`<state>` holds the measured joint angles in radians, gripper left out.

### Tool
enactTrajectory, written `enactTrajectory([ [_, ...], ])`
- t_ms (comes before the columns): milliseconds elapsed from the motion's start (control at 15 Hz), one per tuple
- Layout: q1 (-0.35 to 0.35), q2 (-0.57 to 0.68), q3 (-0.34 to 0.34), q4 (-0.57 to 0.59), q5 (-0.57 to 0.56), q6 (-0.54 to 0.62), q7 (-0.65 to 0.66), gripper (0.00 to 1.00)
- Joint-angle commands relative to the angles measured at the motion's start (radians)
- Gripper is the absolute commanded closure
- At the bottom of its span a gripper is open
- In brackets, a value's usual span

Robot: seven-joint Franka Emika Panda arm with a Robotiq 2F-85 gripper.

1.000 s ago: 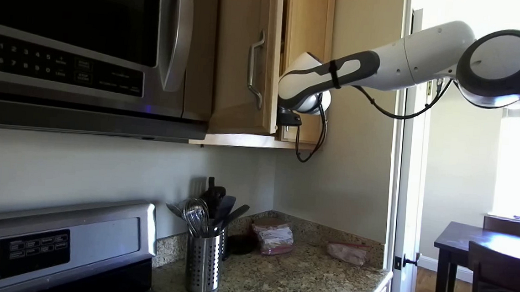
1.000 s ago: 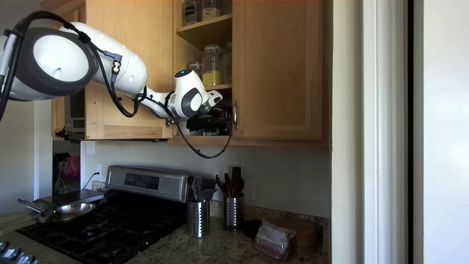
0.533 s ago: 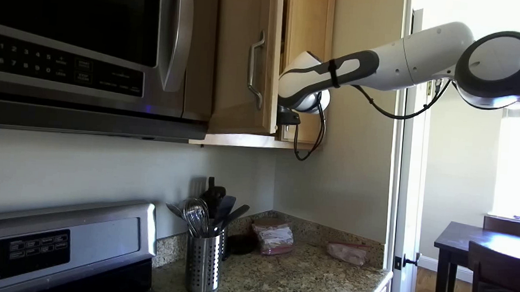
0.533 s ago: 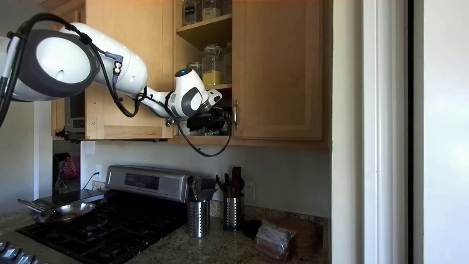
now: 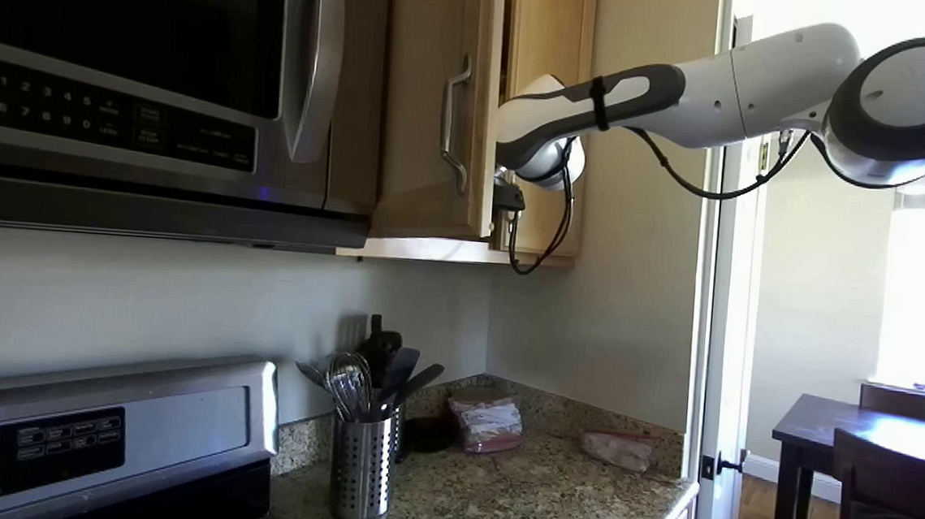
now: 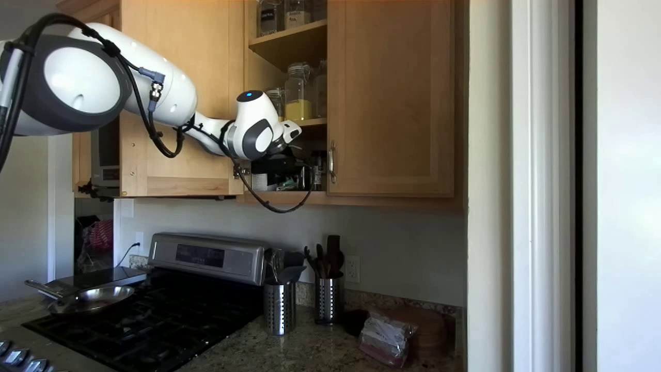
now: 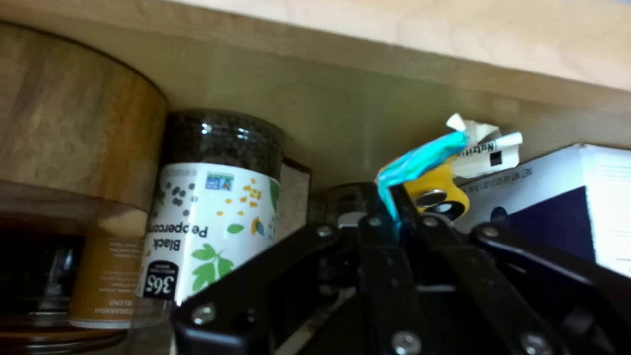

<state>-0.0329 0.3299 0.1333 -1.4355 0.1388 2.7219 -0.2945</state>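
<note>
Wrist view: the black two-fingered gripper (image 7: 387, 209) is clamped on a thin, crinkled turquoise strip (image 7: 421, 159) of shiny film, which stands up between its tips and bends toward the right of the view. Directly behind the strip is a glossy yellow object (image 7: 433, 183) with a black-and-white, eye-like mark; whether the two are joined cannot be told. The strip's far end overlaps a crumpled white printed wrapper (image 7: 488, 155); to the right lies a white and dark-blue cardboard box (image 7: 552, 214). To the left are a cylindrical peppercorn jar (image 7: 212, 222), white-labelled with inverted lettering, and a round, wood-grained cylinder (image 7: 74, 113). In an exterior view, the white robot arm (image 6: 177, 90) reaches into a light wooden wall cabinet (image 6: 320, 198), below a shelf (image 6: 315, 123) bearing a tall clear glass jar (image 6: 298, 87), partly yellow inside. In an exterior view, a wooden door (image 5: 419, 126) with a curved metal handle (image 5: 447, 120) conceals the gripper's tips. In both exterior views, a perforated steel utensil holder (image 5: 362, 472) stands on the speckled granite countertop (image 5: 511, 499).
</note>
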Motion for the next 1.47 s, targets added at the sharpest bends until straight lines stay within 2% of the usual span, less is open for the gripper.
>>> enactTrajectory([
  [0, -0.031, -0.113, 0.027, -0.133, 0.066, 0.018, -0.051, 0.93],
  [333, -0.031, -0.234, 0.005, -0.253, 0.068, 0.005, -0.043, 0.93],
  [800, -0.026, -0.405, -0.029, -0.409, -0.031, -0.076, -0.014, 0.94],
  [933, 0.004, -0.447, -0.069, -0.438, -0.058, -0.108, -0.005, 0.94],
  [1400, 0.028, -0.509, -0.084, -0.510, -0.086, -0.244, 0.020, 0.94],
])
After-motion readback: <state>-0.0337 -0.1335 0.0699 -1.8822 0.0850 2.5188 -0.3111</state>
